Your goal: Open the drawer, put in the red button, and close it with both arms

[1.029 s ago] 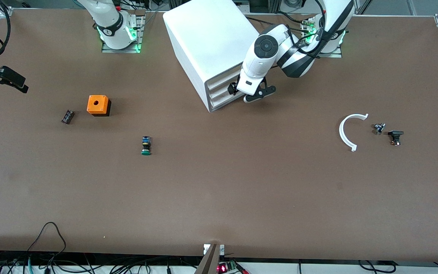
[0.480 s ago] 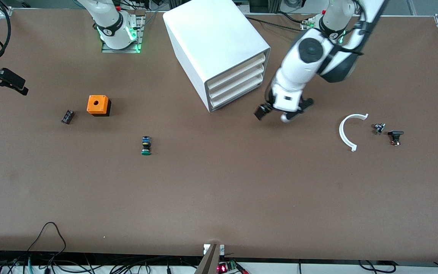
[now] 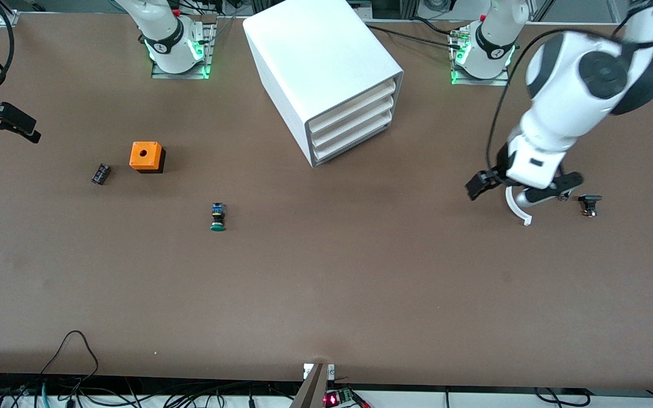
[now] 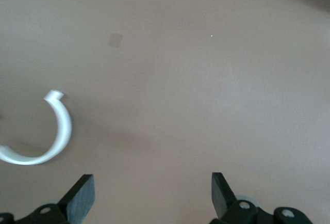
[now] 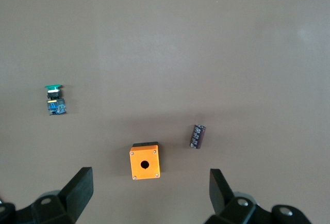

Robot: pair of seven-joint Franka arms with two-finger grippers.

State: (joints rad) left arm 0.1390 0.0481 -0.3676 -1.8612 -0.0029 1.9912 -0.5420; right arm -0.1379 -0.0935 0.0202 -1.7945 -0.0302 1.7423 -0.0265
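Observation:
The white three-drawer cabinet (image 3: 321, 62) stands between the two arm bases. All its drawers sit flush and shut, including the two lower drawers (image 3: 355, 135). No red button shows in any view. My left gripper (image 3: 522, 190) is open and empty, up over the white curved piece (image 3: 516, 211) toward the left arm's end of the table. In the left wrist view the gripper (image 4: 150, 198) has bare table between its fingers, with the curved piece (image 4: 51, 141) off to one side. My right gripper (image 3: 3, 116) is open and empty, held high over the right arm's end of the table, waiting.
A green-capped button (image 3: 217, 218) lies on the table and shows in the right wrist view (image 5: 54, 100). An orange box (image 3: 146, 156) with a hole and a small black part (image 3: 100, 173) lie toward the right arm's end. A small black part (image 3: 589, 203) lies beside the curved piece.
My left arm has swung away from the cabinet's drawer fronts toward its own end of the table and now hangs over the white curved piece. The right gripper has barely moved.

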